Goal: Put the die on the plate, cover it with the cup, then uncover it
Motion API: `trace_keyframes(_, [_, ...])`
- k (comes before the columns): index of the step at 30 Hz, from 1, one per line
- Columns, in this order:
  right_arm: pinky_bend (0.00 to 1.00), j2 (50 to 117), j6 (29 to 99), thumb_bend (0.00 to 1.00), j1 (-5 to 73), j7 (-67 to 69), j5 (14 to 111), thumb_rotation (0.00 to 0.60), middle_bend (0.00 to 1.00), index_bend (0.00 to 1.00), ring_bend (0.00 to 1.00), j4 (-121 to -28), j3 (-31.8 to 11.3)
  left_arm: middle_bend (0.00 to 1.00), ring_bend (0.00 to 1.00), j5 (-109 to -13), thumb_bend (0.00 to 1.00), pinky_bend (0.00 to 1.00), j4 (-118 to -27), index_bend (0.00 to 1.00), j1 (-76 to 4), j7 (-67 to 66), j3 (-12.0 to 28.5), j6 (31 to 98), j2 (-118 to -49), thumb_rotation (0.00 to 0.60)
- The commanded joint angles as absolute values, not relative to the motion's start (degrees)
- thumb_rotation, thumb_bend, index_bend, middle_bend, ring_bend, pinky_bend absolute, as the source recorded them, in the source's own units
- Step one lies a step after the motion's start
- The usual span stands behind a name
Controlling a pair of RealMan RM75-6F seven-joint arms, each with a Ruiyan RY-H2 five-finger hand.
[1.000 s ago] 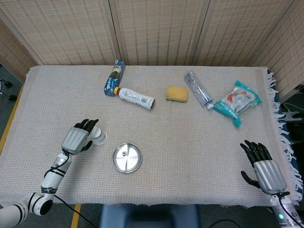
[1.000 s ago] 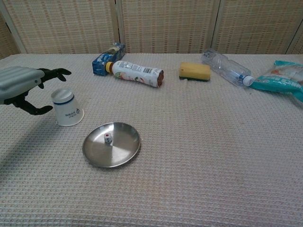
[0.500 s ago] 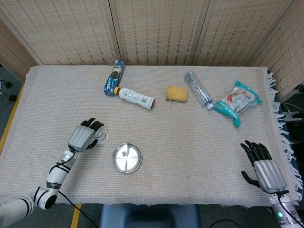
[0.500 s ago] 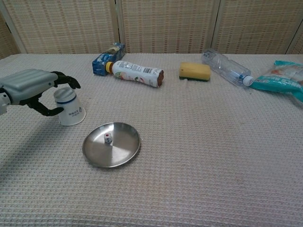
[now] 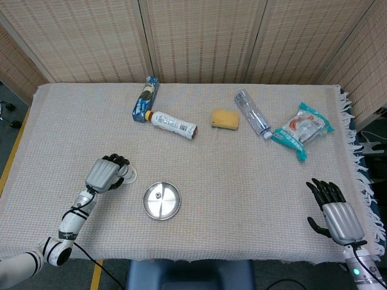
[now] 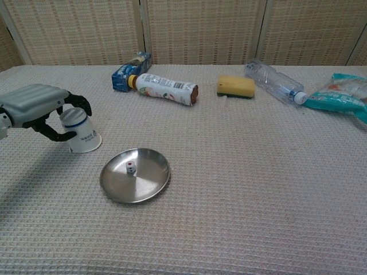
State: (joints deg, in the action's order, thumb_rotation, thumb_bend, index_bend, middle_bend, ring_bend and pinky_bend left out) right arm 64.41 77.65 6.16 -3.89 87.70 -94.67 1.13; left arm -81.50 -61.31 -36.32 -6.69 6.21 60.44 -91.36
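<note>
A small white die [image 6: 131, 167] [image 5: 156, 196] lies in the round metal plate [image 6: 149, 182] [image 5: 171, 206] near the table's front left. Left of the plate a white paper cup [image 6: 81, 133] [image 5: 127, 174] stands upside down on the cloth. My left hand [image 6: 35, 106] [image 5: 104, 174] reaches over the cup, fingers curled round its upper part and thumb at its near side, gripping it. My right hand [image 5: 335, 212] is held open above the table at the front right corner, far from the plate, and shows only in the head view.
Along the back of the table lie a blue carton [image 6: 130, 73], a white bottle [image 6: 166, 89] on its side, a yellow sponge [image 6: 235, 87], a clear plastic bottle [image 6: 272, 81] and a teal snack bag [image 6: 338, 95]. Woven screens stand behind.
My left hand moved right over the upside-down cup and its fingers closed round it. The cup has tilted slightly; the die, plate and right hand have not moved.
</note>
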Motion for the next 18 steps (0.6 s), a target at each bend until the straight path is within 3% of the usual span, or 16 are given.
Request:
trace_keyframes(1, [0.00,64.4,77.7,0.22,6.1,-3.9,87.7,0.600,0.00,0.00,0.00,-94.7,1.1,0.40,0.29,-82.1,0.38,0.52,-60.5,0.37,-36.1,-6.6,6.1,61.7,-91.9,0.600])
trace_keyframes(10, [0.00,64.5,77.6,0.22,6.2,-4.0,87.9,0.600,0.00,0.00,0.00,-94.7,1.3,0.42,0.33,-83.5,0.38,0.62,-61.4,0.39,-35.1,-6.8,5.4,64.7,-90.9,0.600])
trace_keyframes(18, [0.00,64.7,77.0,0.22,6.4,-4.0,88.4,0.600,0.00,0.00,0.00,-94.7,1.7,0.44,0.33,-85.3,0.38,0.62,-70.9,0.39,-31.9,-14.1,3.5,69.8,-85.9,0.600])
